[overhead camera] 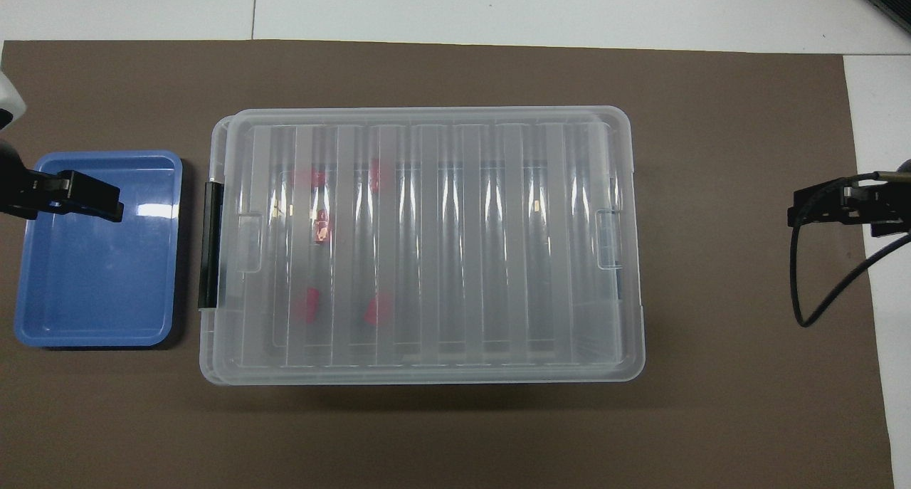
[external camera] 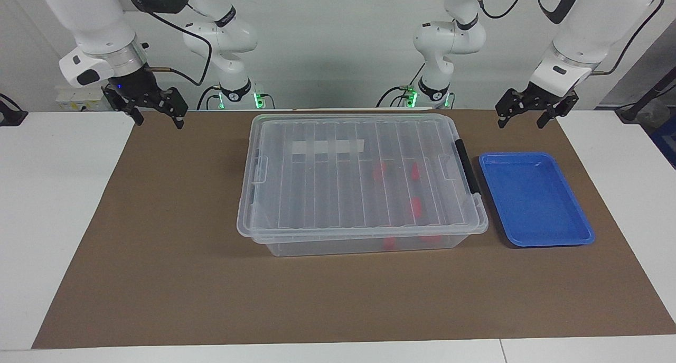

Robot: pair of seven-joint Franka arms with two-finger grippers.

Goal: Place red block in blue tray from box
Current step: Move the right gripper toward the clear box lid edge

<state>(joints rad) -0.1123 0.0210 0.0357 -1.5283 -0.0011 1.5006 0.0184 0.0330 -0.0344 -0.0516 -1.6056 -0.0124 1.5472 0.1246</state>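
Box (external camera: 359, 183) sat mid-frame, lid on, red blocks (external camera: 416, 207) inside; blue tray (external camera: 533, 199) beside it, right of frame. Left gripper (external camera: 528, 121) upper right, right gripper (external camera: 158, 117) upper left, both spread wide, empty.

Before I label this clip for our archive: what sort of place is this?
Likely a robotics lab bench: two white arms, left gripper and right gripper waiting, a brown mat, a clear lidded box beside a blue tray.

No legible text; box (external camera: 359, 188) strip label seemingly blank.
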